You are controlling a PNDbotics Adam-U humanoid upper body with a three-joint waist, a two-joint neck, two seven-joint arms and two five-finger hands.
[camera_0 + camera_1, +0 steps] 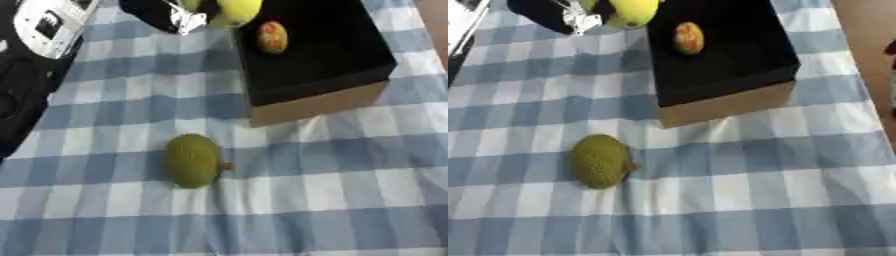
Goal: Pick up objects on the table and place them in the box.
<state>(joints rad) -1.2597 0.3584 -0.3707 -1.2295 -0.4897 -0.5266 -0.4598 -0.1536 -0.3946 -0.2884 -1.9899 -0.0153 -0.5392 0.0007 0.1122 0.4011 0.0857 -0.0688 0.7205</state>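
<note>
A table covered in a blue-and-white checked cloth (350,200) fills the view from above. At the far side, toward the right, sits one shallow cardboard box with a black inside (315,45), and one small orange-and-red fruit (272,37) already lies in it. At the far left edge of the box, the robot's left hand (171,15), black with silver parts, has its fingers curled round one smooth yellow-green fruit (234,10), held at the box's rim. This looks like the placing step: the next move calls for carrying the fruit over the black floor and letting go. One bumpy, olive-green oval fruit with a short stem (192,160) remains on the cloth, near and left of the box. The right hand is out of sight.
</note>
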